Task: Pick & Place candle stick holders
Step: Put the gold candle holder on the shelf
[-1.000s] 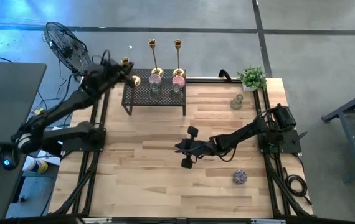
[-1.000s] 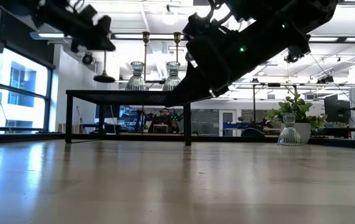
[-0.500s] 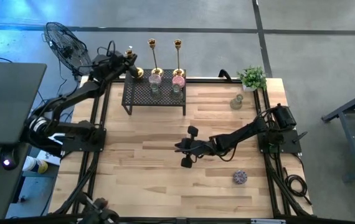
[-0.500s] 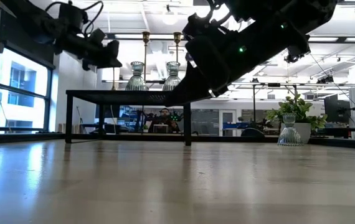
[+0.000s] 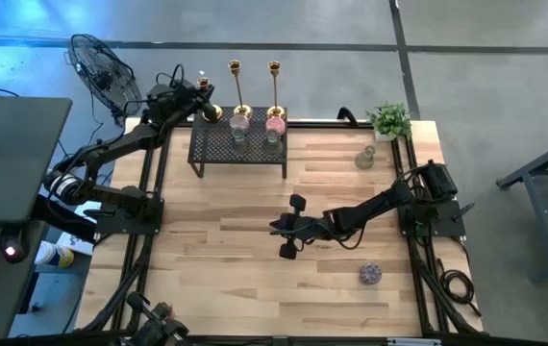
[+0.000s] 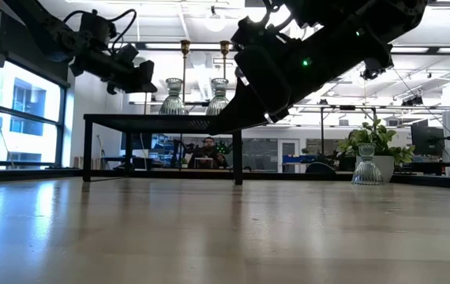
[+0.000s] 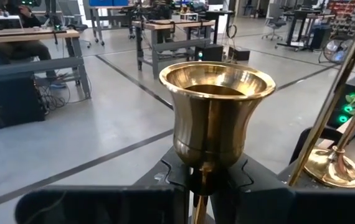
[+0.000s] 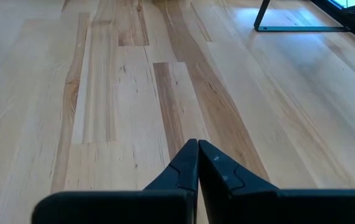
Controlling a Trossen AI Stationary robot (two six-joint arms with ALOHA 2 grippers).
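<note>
The left hand (image 5: 197,93) is raised at the far left corner of the wooden counter (image 5: 236,269), just beside the left end of a black mesh rack (image 5: 238,144). Its fingers pinch the thin stem of a gold candlestick (image 7: 216,118); in the left wrist view the shiny cup rises straight up from between the dark fingers. In the low view this hand (image 6: 134,76) hangs above the rack's left end. Just to the right of it, two more gold candlesticks (image 5: 236,91) stand upright on the rack, side by side. At their feet sit two small pink holders (image 5: 240,121), each stacked on a clear glass holder. The right hand (image 5: 291,229) hovers over the middle of the counter, well apart from the rack, with its two fingers (image 8: 187,165) pressed together and holding nothing. Behind and to the right of that hand, a pale green holder (image 5: 364,159) stands near a small potted plant (image 5: 389,121) at the far right corner. On its near side, closer to the front edge, a purple holder (image 5: 370,274) sits alone on the wood.
</note>
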